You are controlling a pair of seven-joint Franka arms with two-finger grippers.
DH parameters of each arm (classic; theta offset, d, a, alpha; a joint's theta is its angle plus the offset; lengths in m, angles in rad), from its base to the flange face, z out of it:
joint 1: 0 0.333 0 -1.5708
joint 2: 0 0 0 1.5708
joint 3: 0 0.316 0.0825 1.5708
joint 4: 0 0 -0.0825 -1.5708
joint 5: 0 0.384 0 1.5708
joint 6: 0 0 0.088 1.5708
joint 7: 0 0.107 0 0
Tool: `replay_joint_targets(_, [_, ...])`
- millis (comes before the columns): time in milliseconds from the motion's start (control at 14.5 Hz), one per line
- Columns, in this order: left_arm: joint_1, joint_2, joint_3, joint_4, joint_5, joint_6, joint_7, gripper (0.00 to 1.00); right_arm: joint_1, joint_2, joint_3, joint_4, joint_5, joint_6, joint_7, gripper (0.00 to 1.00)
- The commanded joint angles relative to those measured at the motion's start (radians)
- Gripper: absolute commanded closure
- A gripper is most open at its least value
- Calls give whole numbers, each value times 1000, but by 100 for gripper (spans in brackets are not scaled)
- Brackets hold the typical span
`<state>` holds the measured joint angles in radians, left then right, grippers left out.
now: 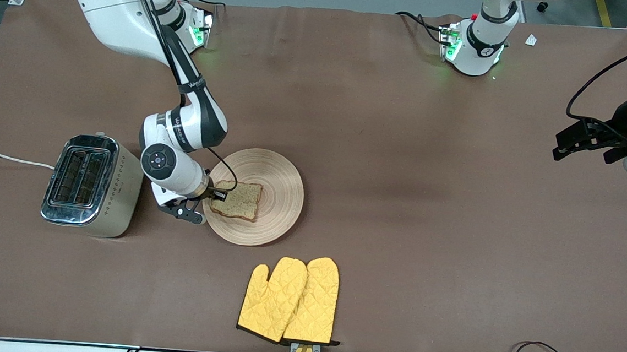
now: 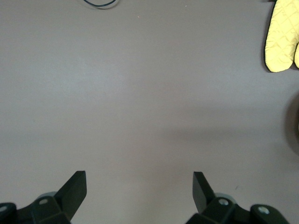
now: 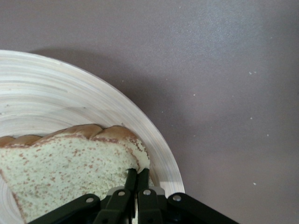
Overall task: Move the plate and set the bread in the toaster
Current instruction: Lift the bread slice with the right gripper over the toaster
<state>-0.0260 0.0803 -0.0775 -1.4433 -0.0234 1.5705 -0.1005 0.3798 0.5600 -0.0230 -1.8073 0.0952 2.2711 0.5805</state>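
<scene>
The round wooden plate (image 1: 281, 198) (image 3: 56, 100) lies mid-table, beside the cream and chrome toaster (image 1: 92, 185), which stands toward the right arm's end. The speckled brown bread (image 1: 241, 198) (image 3: 60, 163) rests on the plate, on its toaster side. My right gripper (image 1: 216, 194) (image 3: 137, 173) is down at the plate's rim, shut on the slice's crust edge, with the thin slice pinched between its fingers (image 3: 131, 179). My left gripper (image 1: 577, 146) (image 2: 139, 176) waits open above bare table at the left arm's end, holding nothing.
A pair of yellow oven mitts (image 1: 291, 298) (image 2: 282, 37) lies near the front edge, nearer the camera than the plate. The toaster's white cord (image 1: 5, 159) runs off the table's end. A black cable (image 1: 541, 349) loops at the front edge.
</scene>
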Motion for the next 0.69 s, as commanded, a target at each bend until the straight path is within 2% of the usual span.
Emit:
replay_joint_targets(0, [8,-45,-1,-63,-6,43,5,0,-1,-18,5,52,9,-71,9,100])
replay_joint_targets(344, [5,-69,-4,-103,0,84,11,0,-9,-81,0,98,-2,-166,-11,100])
replay_joint_targets(482, [3,-96,-4,-144,2,118,44,0,-12,-104,-3,164,-2,-273,-8,100])
replay_joint_targets(620, [-3,-100,-5,-144,19,117,58,0,-15,-114,-5,257,-6,-413,-2,100])
